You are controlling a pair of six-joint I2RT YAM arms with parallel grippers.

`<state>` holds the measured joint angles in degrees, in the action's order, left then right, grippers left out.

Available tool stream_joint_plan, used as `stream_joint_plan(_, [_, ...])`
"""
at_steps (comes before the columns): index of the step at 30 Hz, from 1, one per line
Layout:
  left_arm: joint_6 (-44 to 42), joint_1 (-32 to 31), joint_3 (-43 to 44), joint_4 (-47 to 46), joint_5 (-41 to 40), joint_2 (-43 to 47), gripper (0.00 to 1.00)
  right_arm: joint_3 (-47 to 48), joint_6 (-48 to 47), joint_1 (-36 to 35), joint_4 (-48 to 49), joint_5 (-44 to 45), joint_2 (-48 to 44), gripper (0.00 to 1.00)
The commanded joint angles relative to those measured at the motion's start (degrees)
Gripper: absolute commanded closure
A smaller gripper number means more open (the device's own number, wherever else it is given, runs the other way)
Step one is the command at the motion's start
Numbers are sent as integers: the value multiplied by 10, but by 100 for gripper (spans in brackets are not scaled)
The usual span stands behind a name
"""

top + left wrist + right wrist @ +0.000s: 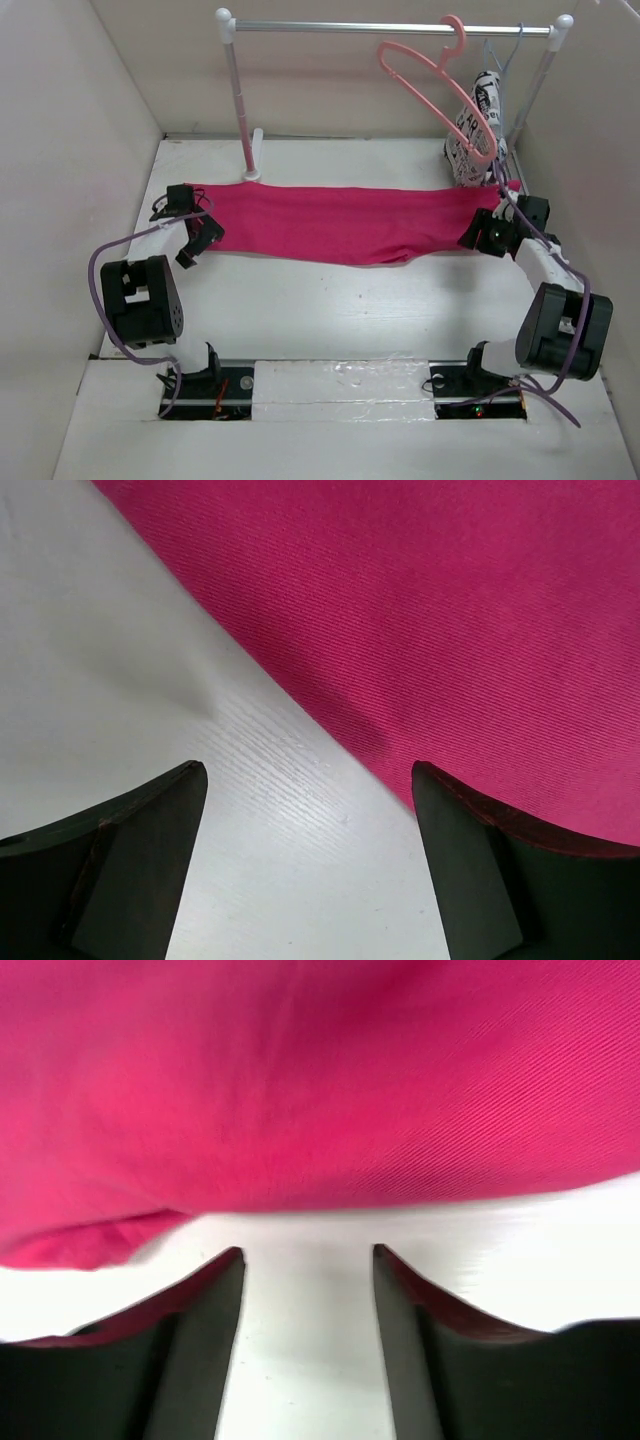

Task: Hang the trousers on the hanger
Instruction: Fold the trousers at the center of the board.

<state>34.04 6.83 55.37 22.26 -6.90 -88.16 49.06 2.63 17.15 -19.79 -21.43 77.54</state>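
The magenta-pink trousers [340, 222] lie flat across the table, stretched from left to right. The salmon-pink hanger [432, 82] hangs tilted by its hook from the rail at the back right. My left gripper [203, 240] is open at the trousers' front left corner. In the left wrist view the gripper [309, 770] is over bare table, with the trousers' edge [450, 630] by its right finger. My right gripper [470, 238] is open at the trousers' right end. In the right wrist view the gripper [308, 1252] holds nothing, with the trousers [320, 1090] just ahead of its tips.
A clothes rail [390, 28] on two white posts spans the back. A white garment with black lettering [472, 130] hangs on a thin light-blue hanger [505, 50] at the right post. Walls close in on the left, right and back.
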Motion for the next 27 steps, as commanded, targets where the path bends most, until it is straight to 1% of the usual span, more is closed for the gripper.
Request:
stream_joint_plan(1, [23,19,-10,-44,53,-14,20,-48,-8,-17,69,-65,16,39])
stream_joint_plan(3, [27,19,-5,-49,48,-35,18,-56,3,-33,97,-84,34,37])
stream_joint_plan(5, [30,19,0,-58,50,-47,18,-66,28,-55,127,-82,51,36])
stream_joint_plan(8, [42,19,7,-77,49,-75,17,-70,60,-62,164,-70,71,31])
stream_joint_plan(10, [52,19,16,-80,55,-106,17,-72,78,-62,210,-66,90,30])
stream_joint_plan(13, [68,19,29,-83,62,-137,23,-69,112,-62,247,-73,139,32])
stream_joint_plan(14, [77,19,33,-86,57,-139,30,-70,129,-69,257,-75,153,32])
stream_joint_plan(16, [81,19,37,-95,51,-140,39,-81,145,-76,281,-63,157,49])
stream_joint_plan(17, [82,19,46,-96,37,-140,44,-86,157,-76,291,-60,158,55])
stream_joint_plan(18, [81,19,53,-95,28,-145,58,-95,161,-81,302,-56,158,73])
stream_joint_plan(19, [78,19,60,-94,22,-148,66,-99,163,-81,307,-56,157,85])
stream_joint_plan(20, [74,19,75,-86,7,-153,82,-102,164,-81,308,-47,153,92])
stream_joint_plan(21, [74,25,82,-80,-2,-163,92,-104,163,-81,296,-42,142,100])
stream_joint_plan(22, [72,35,87,-75,-7,-166,100,-103,157,-81,286,-40,137,100])
stream_joint_plan(24, [60,51,84,-72,-5,-164,100,-102,135,-76,249,-48,113,100])
stream_joint_plan(26, [53,80,68,-68,-23,-158,100,-102,98,-76,212,-42,89,100])
stream_joint_plan(27, [47,90,59,-65,-33,-148,100,-104,85,-76,172,-40,76,100])
